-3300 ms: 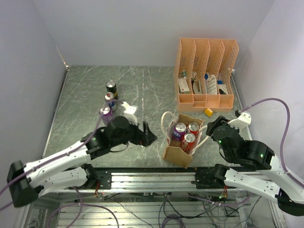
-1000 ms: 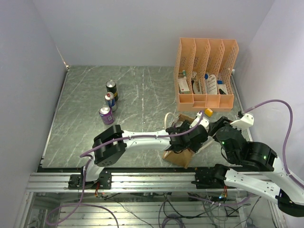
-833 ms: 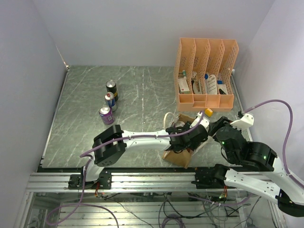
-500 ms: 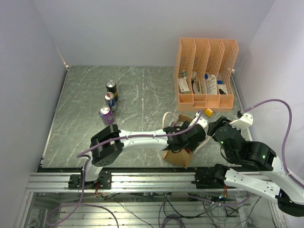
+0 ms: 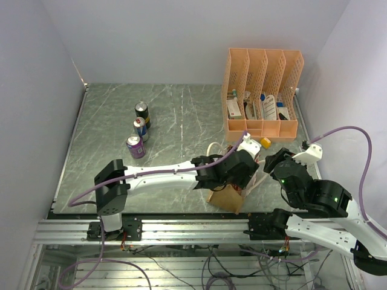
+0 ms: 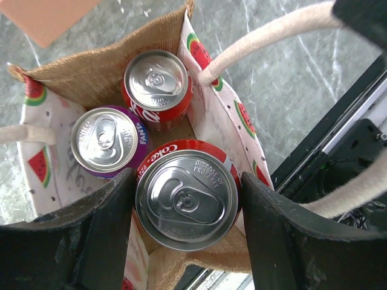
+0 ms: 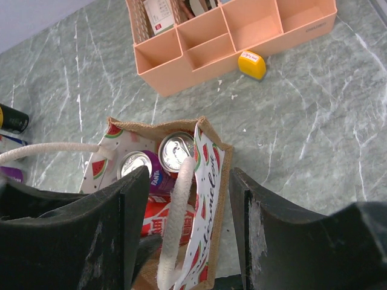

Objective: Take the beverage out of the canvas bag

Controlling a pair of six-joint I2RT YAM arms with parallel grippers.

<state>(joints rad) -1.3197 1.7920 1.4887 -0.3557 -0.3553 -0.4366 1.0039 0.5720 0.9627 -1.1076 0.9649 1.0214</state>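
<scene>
We are watching left tool (image 6: 187, 202) gripping red can (image 6: 181, 181), sitting inside bag (image 6: 91, 72) with 2 other cans (image 6: 106, 139). Bag standing on tabletop (image 5: 181, 115) by near edge. Right tool (image 7: 188, 223) half open just beside bag.

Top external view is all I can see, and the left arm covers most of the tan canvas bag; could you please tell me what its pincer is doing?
Observer: The left wrist view shows the left pincer closed on a red aluminium cola can, one finger against each side.
Operator: Thank you. What else is in the canvas bag?
Observer: A purple aluminium Fanta can and a second red can stand upright beside it.
Operator: And the right pincer?
Observer: The right wrist view shows it open, the bag's white rope handle passing between its fingers.
</scene>
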